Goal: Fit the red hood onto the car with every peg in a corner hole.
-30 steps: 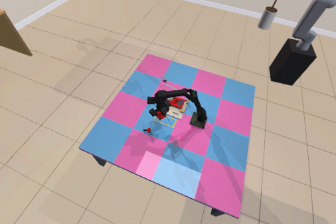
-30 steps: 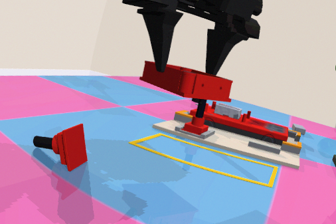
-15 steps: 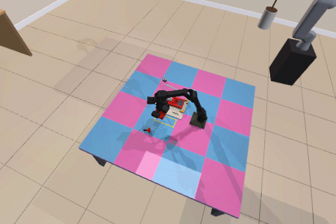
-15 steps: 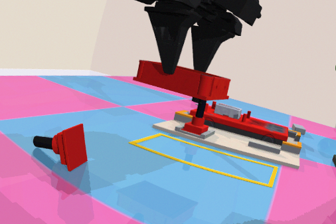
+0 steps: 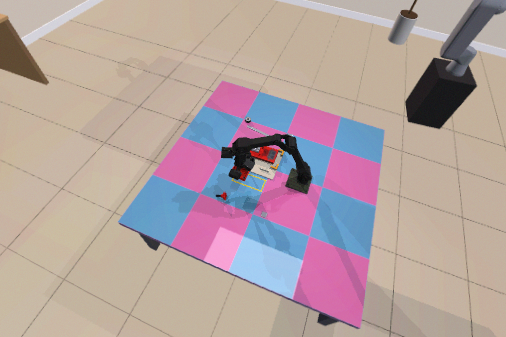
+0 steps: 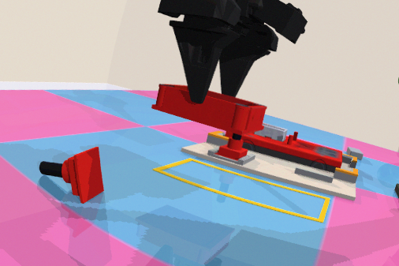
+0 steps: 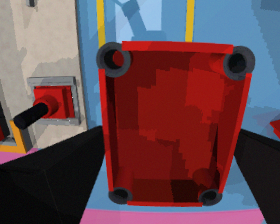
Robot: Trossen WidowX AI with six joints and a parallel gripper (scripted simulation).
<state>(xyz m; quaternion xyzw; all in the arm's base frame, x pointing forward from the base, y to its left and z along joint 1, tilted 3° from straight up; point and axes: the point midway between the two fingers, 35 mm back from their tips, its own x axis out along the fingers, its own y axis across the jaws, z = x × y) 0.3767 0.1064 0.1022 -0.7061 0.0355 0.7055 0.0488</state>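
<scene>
The black pincer (image 5: 241, 169) (image 6: 214, 98) (image 7: 169, 135) is clamped on the red car hood (image 5: 242, 171) (image 6: 197, 108) (image 7: 166, 115), holding it up above the pink and blue desk (image 5: 320, 124) (image 6: 130, 140) (image 7: 191, 216), near the little car's red chassis (image 5: 267, 154) (image 6: 300, 148).

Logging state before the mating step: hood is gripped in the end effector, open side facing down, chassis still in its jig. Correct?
Not quite: the hood's open side faces up, toward the end effector; wrist view shows its interior. The rest holds.
</scene>
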